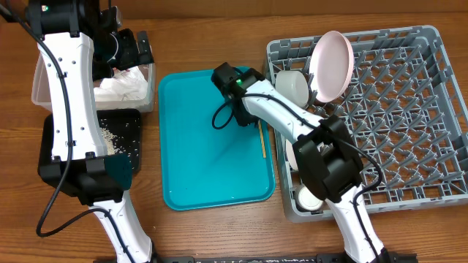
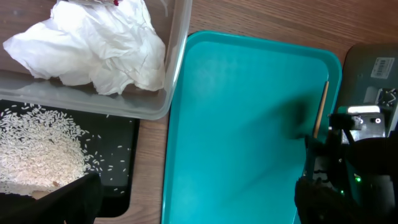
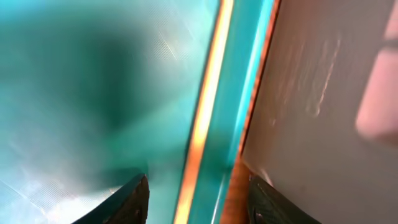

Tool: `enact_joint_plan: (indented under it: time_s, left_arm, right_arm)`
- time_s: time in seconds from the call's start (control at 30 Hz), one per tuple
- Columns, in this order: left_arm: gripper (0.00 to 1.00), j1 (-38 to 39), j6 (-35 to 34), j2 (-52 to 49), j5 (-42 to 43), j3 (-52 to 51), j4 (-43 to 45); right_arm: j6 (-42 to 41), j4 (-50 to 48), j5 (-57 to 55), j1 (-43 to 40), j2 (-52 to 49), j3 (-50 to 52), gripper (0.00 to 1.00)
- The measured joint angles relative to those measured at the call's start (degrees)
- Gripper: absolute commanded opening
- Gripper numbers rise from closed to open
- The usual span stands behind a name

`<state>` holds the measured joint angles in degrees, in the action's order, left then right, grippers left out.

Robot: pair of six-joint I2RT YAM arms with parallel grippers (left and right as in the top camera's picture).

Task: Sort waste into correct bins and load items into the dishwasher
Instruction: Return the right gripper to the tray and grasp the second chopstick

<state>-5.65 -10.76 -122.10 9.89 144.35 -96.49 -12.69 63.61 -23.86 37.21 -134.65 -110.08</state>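
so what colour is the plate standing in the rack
Pink. The plate stands in the grey rack; the overhead view shows it best.

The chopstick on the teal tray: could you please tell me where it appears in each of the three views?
Overhead: the chopstick lies near centre frame, along the right rim of the teal tray.
Left wrist: right of centre, a thin slanted stick at that same rim.
Right wrist: a blurred orange strip running up the middle of the picture.
Shared landmark: the tray's right rim, beside the chopstick in all three views.
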Motion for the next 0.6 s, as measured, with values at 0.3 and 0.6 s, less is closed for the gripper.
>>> enact_joint_plan:
  time_s: [0.3,0.6]
  left_arm:
    - [1.0,0.0,0.0,0.0,0.0,0.0,0.0]
    - [1.0,0.0,-0.02,0.0,0.0,0.0,0.0]
  right_arm:
    - [3.32,-1.49,4.15,1.53,0.0,0.0,0.45]
    - [2.62,-0.07,11.43,-2.73,0.0,-0.07,0.45]
